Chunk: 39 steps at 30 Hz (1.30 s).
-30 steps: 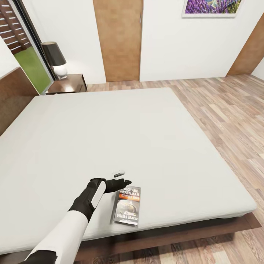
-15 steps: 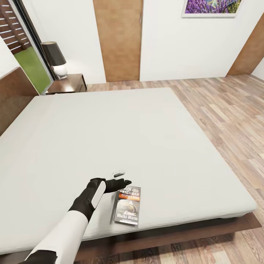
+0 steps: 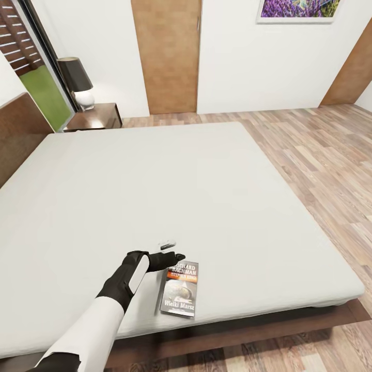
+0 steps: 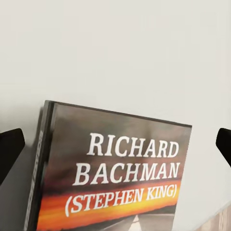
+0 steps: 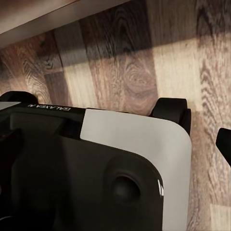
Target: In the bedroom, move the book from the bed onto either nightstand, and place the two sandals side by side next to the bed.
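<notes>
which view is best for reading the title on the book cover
The left wrist view: the book is close up there, so its author lettering reads sharply, though its lower half is cut off. The head view has the whole book on the bed, with small lettering.

Left arm [image 3: 98,315], lower left of head view: white forearm shell, black wrist segment with white inset, black gripper [image 3: 175,257]. Robot base [image 5: 96,168] in right wrist view: black housing, white rounded panel, black wheels.

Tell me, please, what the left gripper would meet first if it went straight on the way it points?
Most likely the book: the left gripper points down at its top edge, fingers spread wide. Depth is unclear.
</notes>
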### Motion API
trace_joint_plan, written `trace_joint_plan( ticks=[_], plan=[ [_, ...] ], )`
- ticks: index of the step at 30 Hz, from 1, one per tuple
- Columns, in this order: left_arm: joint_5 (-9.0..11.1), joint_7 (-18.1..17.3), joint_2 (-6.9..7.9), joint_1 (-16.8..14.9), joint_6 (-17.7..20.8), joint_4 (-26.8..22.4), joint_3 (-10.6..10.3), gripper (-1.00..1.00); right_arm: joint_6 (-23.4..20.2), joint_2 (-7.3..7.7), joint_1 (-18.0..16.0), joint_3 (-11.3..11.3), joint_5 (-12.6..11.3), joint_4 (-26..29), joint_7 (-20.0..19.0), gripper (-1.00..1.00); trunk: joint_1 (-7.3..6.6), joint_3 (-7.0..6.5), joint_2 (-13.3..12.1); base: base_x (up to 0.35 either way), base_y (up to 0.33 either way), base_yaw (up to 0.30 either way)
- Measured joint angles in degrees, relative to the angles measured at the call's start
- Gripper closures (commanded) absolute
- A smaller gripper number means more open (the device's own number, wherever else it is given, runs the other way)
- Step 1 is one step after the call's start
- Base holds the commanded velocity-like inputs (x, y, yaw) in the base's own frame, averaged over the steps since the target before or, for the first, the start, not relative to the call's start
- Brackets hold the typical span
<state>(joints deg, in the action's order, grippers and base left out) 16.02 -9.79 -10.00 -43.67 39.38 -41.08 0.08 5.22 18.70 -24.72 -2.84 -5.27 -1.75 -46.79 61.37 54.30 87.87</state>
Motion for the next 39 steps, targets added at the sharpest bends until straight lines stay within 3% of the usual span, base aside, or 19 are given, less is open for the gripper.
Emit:
trace_joint_plan(
  ticks=[3,9,29,35,39],
  plan=[
    [0.0,0.02,0.0,-0.01,0.0,0.0,0.0,-1.0,0.02,0.0,0.0,0.0,0.0,0.01,0.0,-1.0,0.0,0.0,0.0,0.0,0.0,0.0],
    [-0.01,0.0,0.0,-0.01,0.0,0.0,0.0,-1.0,0.02,-0.05,0.0,0.0,0.0,0.01,0.0,-1.0,1.31,1.07,2.39,0.0,0.0,0.0],
    [0.0,0.0,0.0,0.0,0.01,0.0,0.0,-1.0,0.03,-0.09,0.0,0.0,0.0,0.0,0.0,-1.0,1.32,1.08,2.41,0.0,0.0,0.0],
    [-0.06,0.01,0.0,-0.01,0.01,-0.01,0.0,-1.0,0.04,-0.09,0.0,0.0,0.0,0.0,0.0,-1.0,2.63,2.15,4.8,0.0,0.0,0.0],
    [-0.08,0.0,0.0,-0.01,0.0,-0.02,0.01,-1.0,0.03,-0.09,0.0,0.0,0.0,0.01,0.0,-1.0,2.63,2.15,4.81,0.0,0.0,0.0]
  ],
)
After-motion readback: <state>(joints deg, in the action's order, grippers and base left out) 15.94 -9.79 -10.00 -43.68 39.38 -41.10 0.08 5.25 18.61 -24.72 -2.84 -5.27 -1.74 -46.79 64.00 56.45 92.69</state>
